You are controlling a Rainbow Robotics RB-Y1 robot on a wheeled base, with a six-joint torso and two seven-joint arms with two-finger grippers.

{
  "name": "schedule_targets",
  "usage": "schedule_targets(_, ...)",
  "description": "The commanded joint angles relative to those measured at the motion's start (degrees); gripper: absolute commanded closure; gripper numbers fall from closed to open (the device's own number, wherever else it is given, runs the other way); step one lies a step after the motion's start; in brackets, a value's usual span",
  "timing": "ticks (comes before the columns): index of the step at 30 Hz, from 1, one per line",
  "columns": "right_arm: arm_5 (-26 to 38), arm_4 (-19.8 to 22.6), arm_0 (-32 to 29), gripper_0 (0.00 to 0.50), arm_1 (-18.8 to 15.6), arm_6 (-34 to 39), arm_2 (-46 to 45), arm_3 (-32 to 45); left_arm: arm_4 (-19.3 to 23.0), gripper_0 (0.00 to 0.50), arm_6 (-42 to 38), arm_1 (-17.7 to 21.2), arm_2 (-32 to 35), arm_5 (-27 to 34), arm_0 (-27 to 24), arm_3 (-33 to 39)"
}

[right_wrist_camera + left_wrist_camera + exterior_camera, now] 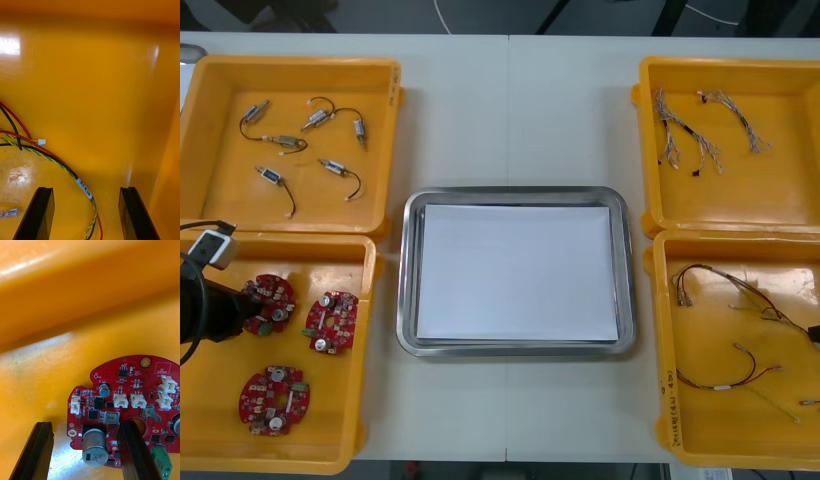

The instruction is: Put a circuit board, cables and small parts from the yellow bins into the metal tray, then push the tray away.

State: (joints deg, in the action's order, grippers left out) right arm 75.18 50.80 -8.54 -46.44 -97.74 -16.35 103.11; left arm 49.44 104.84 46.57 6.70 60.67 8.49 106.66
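Three round red circuit boards lie in the near-left yellow bin (210,420). My left gripper (252,310) is down at the farthest board (272,303). In the left wrist view the left gripper (84,453) is open and straddles the circuit board's (127,397) edge, with one finger (133,450) over its middle and the other outside its rim. My right gripper (86,215) is open low in the near-right bin (740,430), with a red and yellow cable (84,187) running between its fingers. The metal tray (412,270) sits in the centre with only its white lining inside.
The far-left bin (210,130) holds several small metal parts (315,120) on black leads. Twisted cables (680,135) lie in the far-right bin (790,200). More red and yellow cables (730,285) lie across the near-right bin. Bare table lies beyond the tray.
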Motion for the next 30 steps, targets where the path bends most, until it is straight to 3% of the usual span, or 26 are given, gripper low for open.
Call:
schedule_targets(1,-1.2,0.5,-1.7,0.0,-2.2,-1.4,1.6,-0.5,0.7,0.0,8.7,2.6,-0.6,-0.7,1.5,0.1)
schedule_targets(2,-1.4,0.5,-2.1,0.0,-2.2,-1.4,1.7,-0.5,0.7,0.0,8.7,2.6,-0.5,-0.7,1.5,0.1)
schedule_targets(4,-1.9,0.5,-2.6,0.0,-2.2,-1.5,1.8,-0.5,0.8,0.066,8.7,2.6,-0.5,-0.7,1.5,0.1)
schedule_targets(7,-3.5,0.4,-3.8,0.0,-2.2,-1.6,2.6,-0.5,1.2,0.303,8.4,2.5,-0.5,-0.7,1.5,0.1)
schedule_targets(13,-5.4,0.2,-4.8,0.0,-2.2,-1.5,3.4,-0.5,2.1,0.487,8.1,2.6,-0.3,-0.7,1.4,0.1)
schedule_targets(20,-7.7,0.2,-4.9,0.0,-2.2,-1.1,5.0,-1.3,3.0,0.495,7.9,2.8,0.2,0.1,0.9,0.6)
schedule_targets(30,-10.1,0.3,-5.1,0.0,-2.2,-1.4,6.5,-2.5,4.4,0.495,6.3,4.4,6.4,14.6,-1.5,7.8)
